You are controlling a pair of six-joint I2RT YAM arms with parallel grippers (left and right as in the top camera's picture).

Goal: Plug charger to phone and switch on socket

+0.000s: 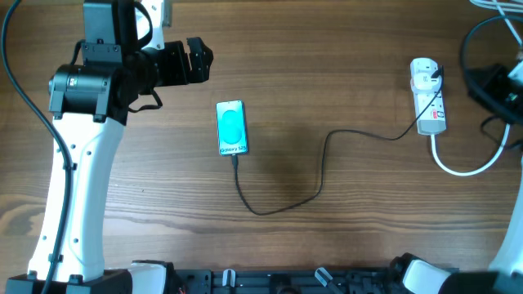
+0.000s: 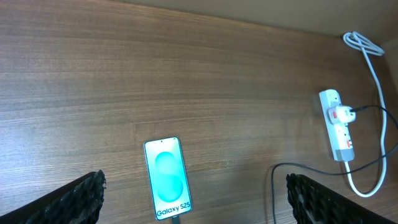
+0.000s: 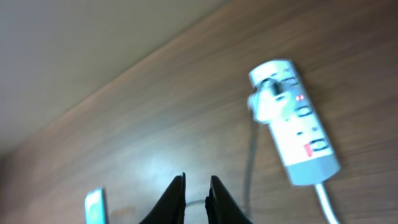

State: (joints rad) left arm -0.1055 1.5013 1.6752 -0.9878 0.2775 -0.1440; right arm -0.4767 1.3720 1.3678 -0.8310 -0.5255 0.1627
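Note:
The phone [image 1: 231,127] lies screen up at the table's middle left, and it also shows in the left wrist view [image 2: 166,179]. The charger's thin black cable [image 1: 323,159] runs from the phone's near end, where its connector sits against the phone, to a white plug in the socket [image 1: 428,96]. The white socket also shows in the right wrist view [image 3: 295,130] with small red marks. My left gripper [image 1: 200,61] is open and empty, held above and beyond the phone [image 2: 194,186]. My right gripper [image 3: 197,180] is shut and empty, off to the right of the socket [image 1: 478,84].
A thick white cord [image 1: 466,167] loops from the socket's near end toward the right edge. Black arm cables [image 1: 16,90] hang at the far left. A white cord end [image 2: 364,45] lies at the far right of the table.

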